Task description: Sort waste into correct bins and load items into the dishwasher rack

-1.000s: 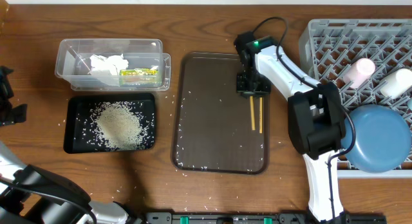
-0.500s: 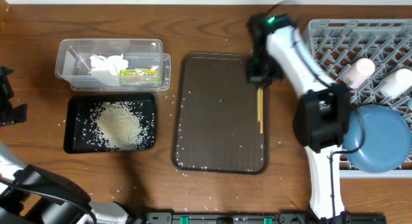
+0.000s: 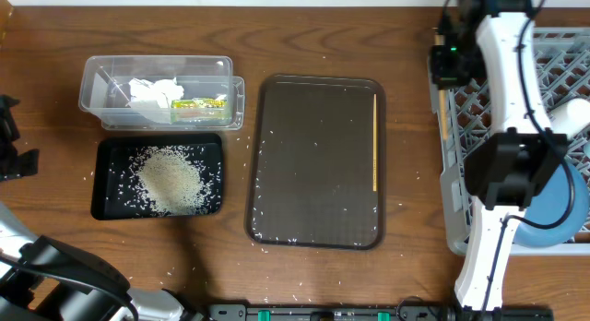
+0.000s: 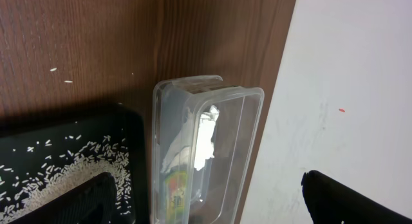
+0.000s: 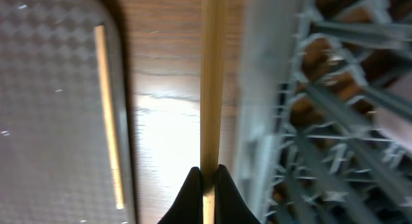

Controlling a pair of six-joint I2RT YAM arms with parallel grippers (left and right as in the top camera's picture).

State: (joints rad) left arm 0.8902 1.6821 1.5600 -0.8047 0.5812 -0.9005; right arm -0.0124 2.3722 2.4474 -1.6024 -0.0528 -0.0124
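My right gripper [image 5: 207, 179] is shut on one wooden chopstick [image 5: 212, 76], which hangs over the table strip by the left edge of the grey dishwasher rack [image 3: 461, 187]. In the overhead view that gripper [image 3: 449, 65] is at the rack's far left corner. A second chopstick [image 3: 374, 141] lies on the brown tray [image 3: 313, 160]. The clear tub [image 3: 161, 92] holds the tissue [image 3: 152, 89] and the snack wrapper [image 3: 198, 105]. Rice [image 3: 171, 178] is heaped in the black tray [image 3: 103, 178]. My left gripper [image 4: 212, 205] is open, back from the tub's left end.
A large blue dish [image 3: 564, 206] and a white cup [image 3: 573, 116] sit in the rack, partly behind my right arm. Stray rice grains [image 3: 277, 236] dot the brown tray and the wooden table around it. A pale surface [image 4: 335, 89] shows beyond the table's far edge.
My right arm has lifted one chopstick off the brown tray and carried it right to the rack's left edge. The other chopstick stays on the tray. The left arm has not moved.
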